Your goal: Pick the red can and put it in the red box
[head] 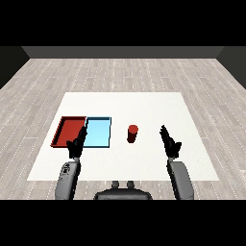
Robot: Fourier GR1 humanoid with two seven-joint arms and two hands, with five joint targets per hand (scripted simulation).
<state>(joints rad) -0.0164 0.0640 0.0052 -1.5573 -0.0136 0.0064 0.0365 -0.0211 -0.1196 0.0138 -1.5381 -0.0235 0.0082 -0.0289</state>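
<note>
Left of the right hand (169,142), apart from it, stands the can (132,133); both hands' fingers straight, left hand (77,143) overlapping the trays.

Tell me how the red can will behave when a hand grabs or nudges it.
The red can stands upright and narrow, so a sideways nudge would probably tip it. Tipped, its round body would likely roll. It looks stiff enough to hold shape.

A red can (132,133) stands upright on the white worktop (144,105), right of the blue tray (98,133) and red tray (69,131); both hands, left (77,144) and right (169,141), hover with fingers straight.
</note>
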